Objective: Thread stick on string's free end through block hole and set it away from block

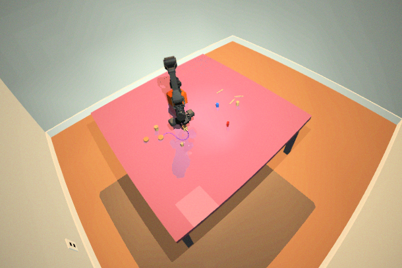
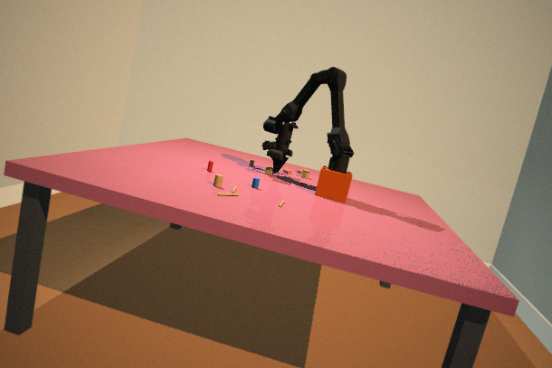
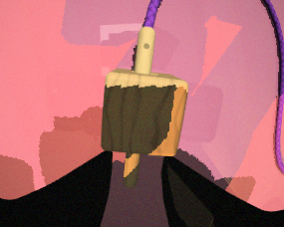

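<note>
The wooden block (image 3: 140,116) (image 1: 185,128) (image 2: 269,171) sits on the table. The stick (image 3: 145,52) passes through its hole: the string end stands out at the far side in the wrist view, and the tip stands out at the near side, towards the fingers. The purple string (image 3: 280,100) (image 1: 188,135) runs from the stick in a curve to the round button (image 1: 161,137). My gripper (image 3: 138,161) is partly open, its fingers low at the block's near side, one on each side of the stick tip. Nothing is gripped. Whether the fingertips touch the block I cannot tell.
Near the button are a round disc (image 1: 145,139) and a tan cylinder (image 1: 156,128). A small cylinder (image 1: 182,144) stands near the string. Further off are a blue cylinder (image 1: 217,105) (image 2: 256,183), a red cylinder (image 1: 227,124) (image 2: 210,166), a tan cylinder (image 1: 237,103) and loose sticks (image 1: 219,91) (image 2: 228,194).
</note>
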